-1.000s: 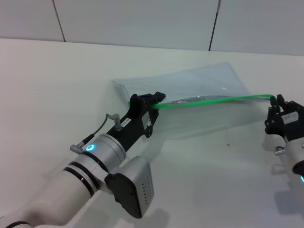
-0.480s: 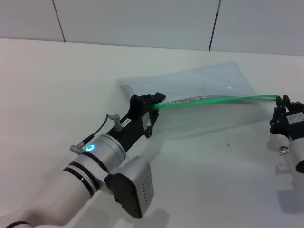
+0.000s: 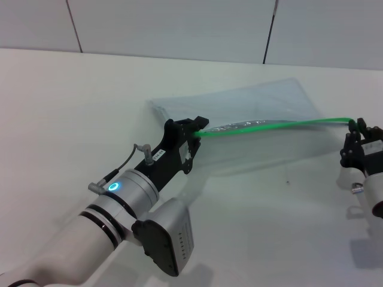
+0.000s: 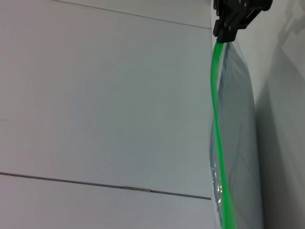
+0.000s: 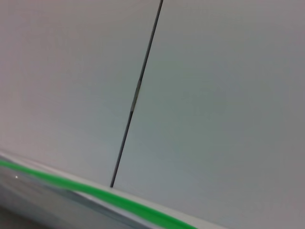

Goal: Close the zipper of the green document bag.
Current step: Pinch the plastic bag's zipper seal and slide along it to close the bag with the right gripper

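Note:
The green document bag (image 3: pixel 263 103) is a translucent pale pouch lying slanted across the white table, its near long edge raised. Along that edge the bright green zipper (image 3: pixel 275 125) is stretched nearly straight between my two grippers. My left gripper (image 3: pixel 196 128) is shut on the bag's left end, where the green strip begins. At the strip's right end my right gripper (image 3: pixel 359 127) is closed around it, and the slider is hidden between the fingers. The left wrist view shows the zipper (image 4: pixel 215 124) running to the right gripper (image 4: pixel 238 16). The zipper (image 5: pixel 105 194) also crosses the right wrist view.
The white table (image 3: pixel 72 107) stretches wide to the left and in front of the bag. Behind it stands a pale panelled wall (image 3: pixel 167 27) with dark seams. My left arm's silver forearm (image 3: pixel 128 191) lies low over the table's near left part.
My right gripper has moved slightly right with the zipper's end over the last second, shifting the bag slightly right. The left gripper has held still.

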`<move>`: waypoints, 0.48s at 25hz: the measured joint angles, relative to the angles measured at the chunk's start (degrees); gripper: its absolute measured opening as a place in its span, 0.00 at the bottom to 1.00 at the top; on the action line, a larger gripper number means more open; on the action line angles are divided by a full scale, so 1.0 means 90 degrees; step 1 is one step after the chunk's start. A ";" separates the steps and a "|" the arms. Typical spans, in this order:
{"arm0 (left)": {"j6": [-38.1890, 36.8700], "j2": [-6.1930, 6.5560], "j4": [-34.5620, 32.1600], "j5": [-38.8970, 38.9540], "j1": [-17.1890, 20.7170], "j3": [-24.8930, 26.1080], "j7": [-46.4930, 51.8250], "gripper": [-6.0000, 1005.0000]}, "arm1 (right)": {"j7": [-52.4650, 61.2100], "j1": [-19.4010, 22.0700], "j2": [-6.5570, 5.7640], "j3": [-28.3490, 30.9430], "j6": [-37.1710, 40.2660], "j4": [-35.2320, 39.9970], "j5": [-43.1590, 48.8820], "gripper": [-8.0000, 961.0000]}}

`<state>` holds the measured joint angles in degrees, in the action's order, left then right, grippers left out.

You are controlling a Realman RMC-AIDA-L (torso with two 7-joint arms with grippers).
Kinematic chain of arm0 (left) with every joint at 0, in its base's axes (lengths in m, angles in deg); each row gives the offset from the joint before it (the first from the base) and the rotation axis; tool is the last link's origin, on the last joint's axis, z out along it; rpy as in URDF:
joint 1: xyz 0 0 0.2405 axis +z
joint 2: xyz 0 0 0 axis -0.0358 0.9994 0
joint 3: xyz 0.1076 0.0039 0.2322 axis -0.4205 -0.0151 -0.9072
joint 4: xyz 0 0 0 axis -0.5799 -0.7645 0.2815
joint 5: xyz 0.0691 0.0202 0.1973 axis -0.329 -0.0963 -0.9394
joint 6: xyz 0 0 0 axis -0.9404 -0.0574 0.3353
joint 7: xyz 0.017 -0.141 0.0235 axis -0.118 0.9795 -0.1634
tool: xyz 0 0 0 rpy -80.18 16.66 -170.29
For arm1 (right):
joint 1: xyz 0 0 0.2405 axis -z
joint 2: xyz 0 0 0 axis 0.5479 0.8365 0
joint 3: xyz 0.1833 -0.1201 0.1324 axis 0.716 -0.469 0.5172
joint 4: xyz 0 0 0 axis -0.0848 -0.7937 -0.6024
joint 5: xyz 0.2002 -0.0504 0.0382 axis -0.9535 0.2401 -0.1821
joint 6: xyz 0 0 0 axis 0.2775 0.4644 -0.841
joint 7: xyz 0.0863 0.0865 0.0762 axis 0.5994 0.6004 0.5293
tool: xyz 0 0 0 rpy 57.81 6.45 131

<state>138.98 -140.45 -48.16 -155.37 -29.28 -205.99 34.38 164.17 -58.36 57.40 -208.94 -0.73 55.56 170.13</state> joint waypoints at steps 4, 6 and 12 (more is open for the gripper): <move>0.0100 -0.0005 0.0005 -0.0012 0.0007 -0.0001 0.0024 0.08 | -0.0012 0.0000 0.0008 -0.0032 -0.0237 0.0031 -0.0175 0.19; 0.0172 -0.0012 0.0009 -0.0013 0.0008 -0.0001 0.0049 0.08 | -0.0042 0.0000 0.0012 -0.0045 -0.0300 0.0035 -0.0269 0.20; 0.0241 -0.0024 0.0030 -0.0109 0.0001 0.0000 0.0364 0.08 | -0.0335 -0.0005 0.0021 -0.0015 -0.0335 0.0129 -0.0516 0.26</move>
<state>141.15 -140.67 -47.89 -156.35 -29.27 -205.99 37.65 161.16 -58.41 57.59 -209.08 -3.75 56.72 165.49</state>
